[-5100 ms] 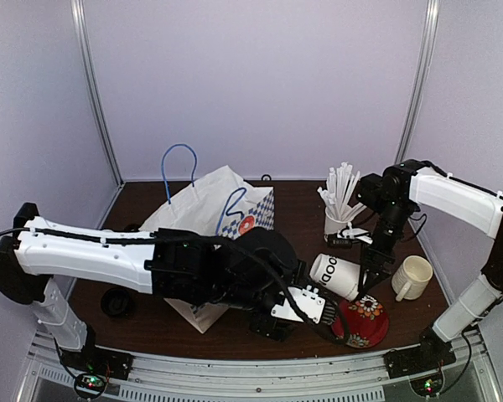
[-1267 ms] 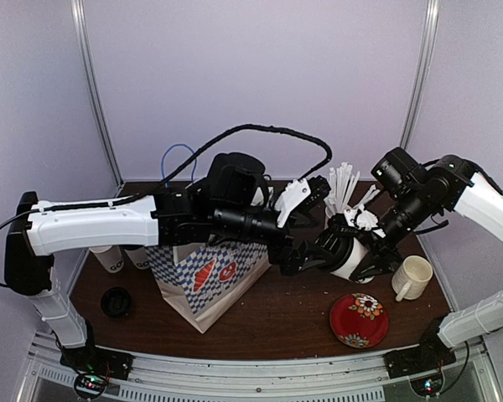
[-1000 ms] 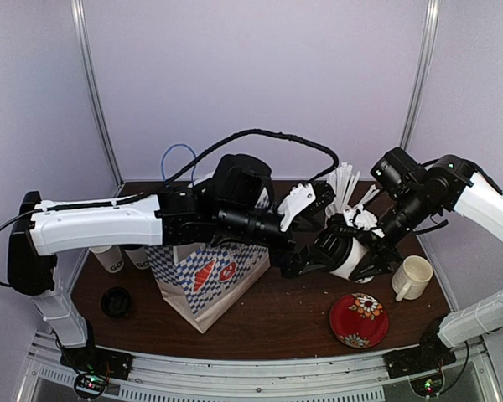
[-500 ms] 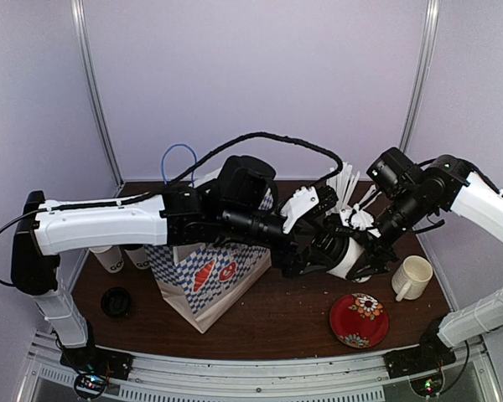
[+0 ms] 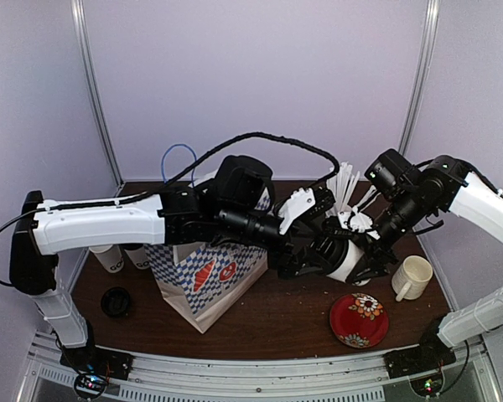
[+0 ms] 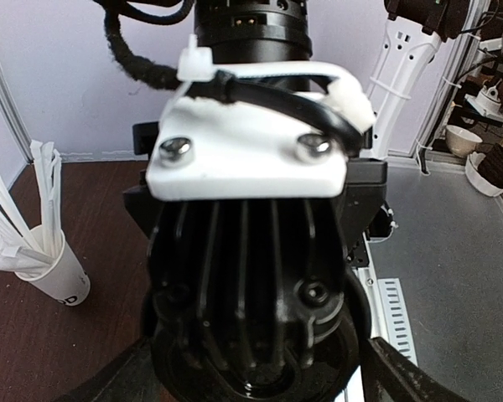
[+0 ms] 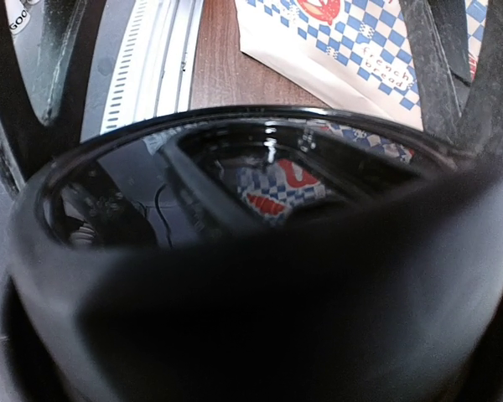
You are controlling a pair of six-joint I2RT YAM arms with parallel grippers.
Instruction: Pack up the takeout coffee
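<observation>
Right gripper (image 5: 358, 249) pinching a coffee cup (image 5: 345, 262) by its body, cup tipped on its side. Its black lid (image 7: 251, 251) faces the left gripper (image 5: 307, 251), whose fingers (image 6: 109, 381) stand spread either side of the lid. Whether they touch it is unclear, view too close. Paper bag (image 5: 203, 280) just left of left gripper. Two more cups (image 5: 109, 258) beyond the bag, well apart from both grippers.
</observation>
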